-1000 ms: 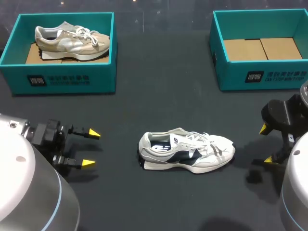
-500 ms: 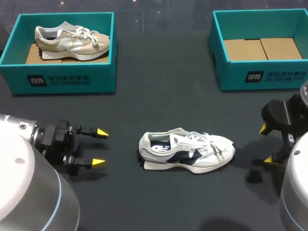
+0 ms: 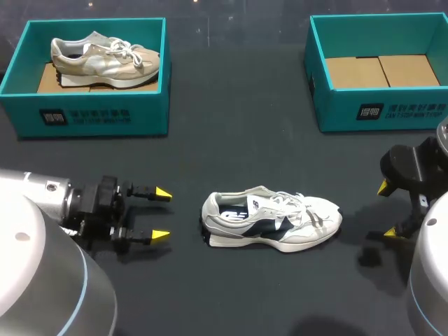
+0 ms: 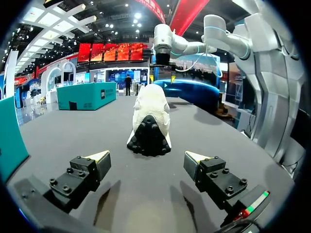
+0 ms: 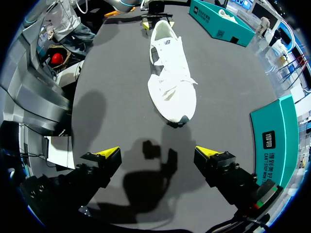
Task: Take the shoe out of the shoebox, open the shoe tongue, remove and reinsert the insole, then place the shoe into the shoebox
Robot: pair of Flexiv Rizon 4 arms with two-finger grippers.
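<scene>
A white and navy sneaker (image 3: 271, 218) lies on its sole on the black table, heel to the left, toe to the right. My left gripper (image 3: 162, 213) stands open just left of the heel, its yellow tips pointing at it. From the left wrist the shoe's heel (image 4: 150, 122) sits straight ahead of that gripper (image 4: 147, 160), nothing between the fingers. My right gripper (image 3: 386, 210) hangs open right of the toe. In the right wrist view the shoe (image 5: 171, 76) lies ahead of the gripper (image 5: 158, 153). An empty teal shoebox (image 3: 381, 70) stands at the back right.
At the back left a second teal box (image 3: 87, 77) holds a beige sneaker (image 3: 105, 57). Open black tabletop surrounds the white shoe on all sides.
My left arm has advanced to the right, bringing its open gripper close to the shoe's heel. The right arm and the shoe stayed put.
</scene>
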